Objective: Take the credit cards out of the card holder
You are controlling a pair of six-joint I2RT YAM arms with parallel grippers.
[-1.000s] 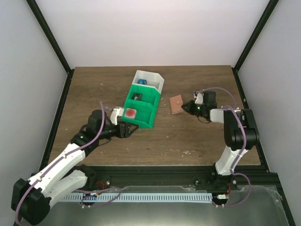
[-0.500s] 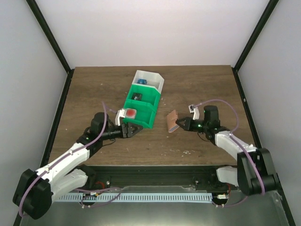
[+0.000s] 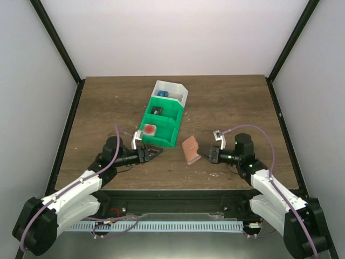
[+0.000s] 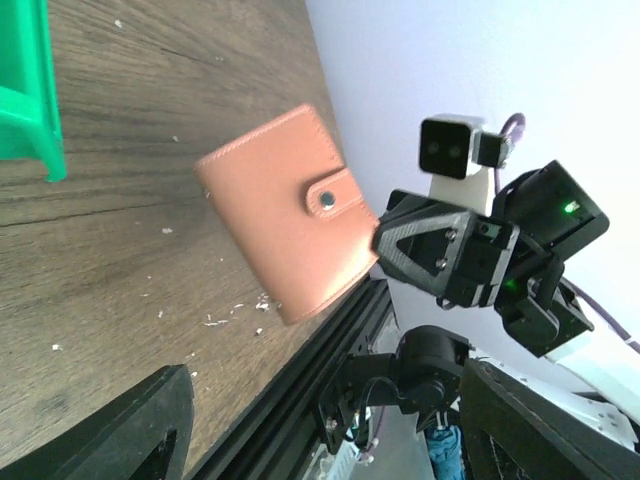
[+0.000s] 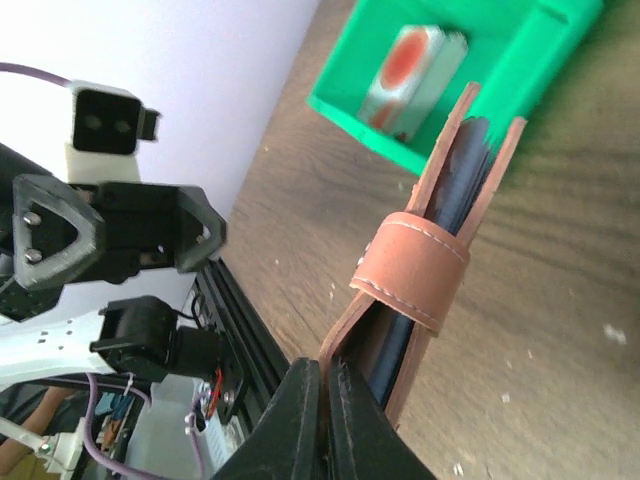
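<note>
The salmon-brown card holder [image 3: 190,149] is held off the table on edge, strap snapped shut, in front of the green bin. My right gripper [image 3: 207,155] is shut on one leather flap of it; in the right wrist view the fingertips [image 5: 330,400] pinch the lower edge of the holder [image 5: 430,260]. Dark bluish card edges [image 5: 462,185] show between its two flaps; the cards are otherwise hidden. My left gripper [image 3: 153,152] is open and empty, a short way left of the holder. Its view shows the holder's snap face [image 4: 290,215] and the right gripper [image 4: 440,255] behind it.
A green-and-white three-compartment bin [image 3: 161,116] stands just behind the grippers, with a red block [image 3: 149,129] in its near compartment and small blocks further back. The bin's corner [image 4: 30,90] sits close to the left gripper. The table's front rail [image 3: 178,195] is near.
My right gripper lifted the card holder from the table's right side and carried it toward the front middle. My left gripper moved right and nearer, toward the holder.
</note>
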